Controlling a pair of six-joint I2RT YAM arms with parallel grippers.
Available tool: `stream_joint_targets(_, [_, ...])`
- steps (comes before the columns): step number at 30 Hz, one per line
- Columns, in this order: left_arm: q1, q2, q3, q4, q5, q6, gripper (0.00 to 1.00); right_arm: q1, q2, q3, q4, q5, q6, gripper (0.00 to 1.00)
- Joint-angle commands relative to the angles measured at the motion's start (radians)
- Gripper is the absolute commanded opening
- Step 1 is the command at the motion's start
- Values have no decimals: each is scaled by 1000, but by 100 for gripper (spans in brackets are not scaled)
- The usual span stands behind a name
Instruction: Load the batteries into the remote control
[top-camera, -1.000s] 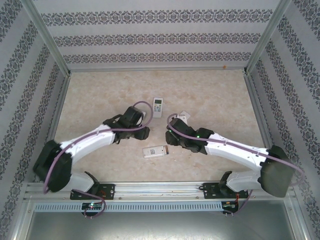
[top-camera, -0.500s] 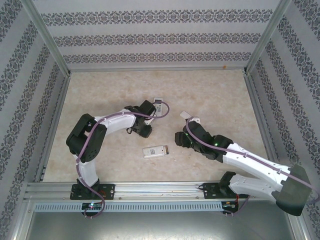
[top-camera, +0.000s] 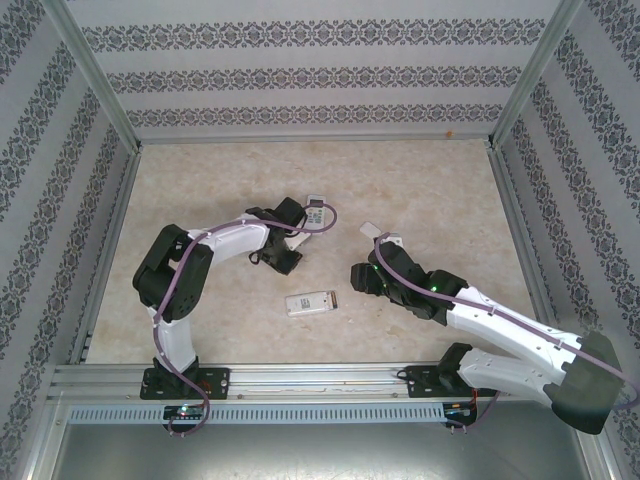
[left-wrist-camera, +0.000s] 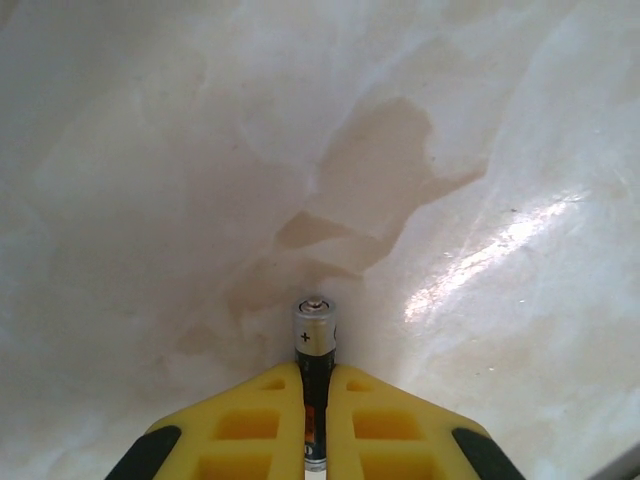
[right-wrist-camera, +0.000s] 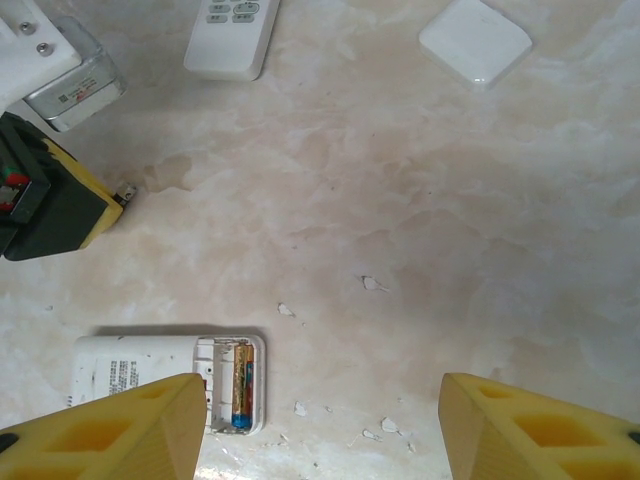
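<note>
Two batteries, two remotes and one loose white cover are out on the marbled table (right-wrist-camera: 400, 200). The held battery (left-wrist-camera: 314, 330) is clamped between the yellow fingers of the left gripper (left-wrist-camera: 315, 372), its plus end poking out past the tips, close above the tabletop. The loaded battery (right-wrist-camera: 242, 395) lies in the open compartment of the face-down remote (right-wrist-camera: 130, 375), in the slot nearest that remote's end. The right gripper (right-wrist-camera: 322, 400) hangs to the right of this remote with its jaws spread wide, one finger overlapping the remote's near edge in the wrist view. The second remote (right-wrist-camera: 232, 25) lies buttons-up farther back, just beside the left gripper, with the cover (right-wrist-camera: 475, 40) well off to its right.
</note>
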Motion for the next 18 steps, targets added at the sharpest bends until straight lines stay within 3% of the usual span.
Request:
stream_joint_targets(1, [13, -2, 0, -46, 33, 58, 11, -22, -44, 25, -27, -4, -12, 64])
stream_joint_targets(6, [2, -142, -30, 29, 119, 151, 9, -96, -130, 11, -39, -30, -29, 65])
stream_joint_targets(9, [-43, -233, -80, 104, 206, 278, 12, -145, -182, -6, -40, -50, -27, 68])
stream_joint_targets(11, [-81, -281, -131, 144, 304, 461, 19, -171, -213, -11, -45, -63, -28, 68])
stream_joint_targets(14, [-164, -318, -162, 162, 284, 696, 19, -193, -249, -5, -66, -73, -37, 69])
stream_joint_targets(18, [-272, -272, -57, 61, 264, 857, 17, -213, -287, 13, -101, -73, -66, 71])
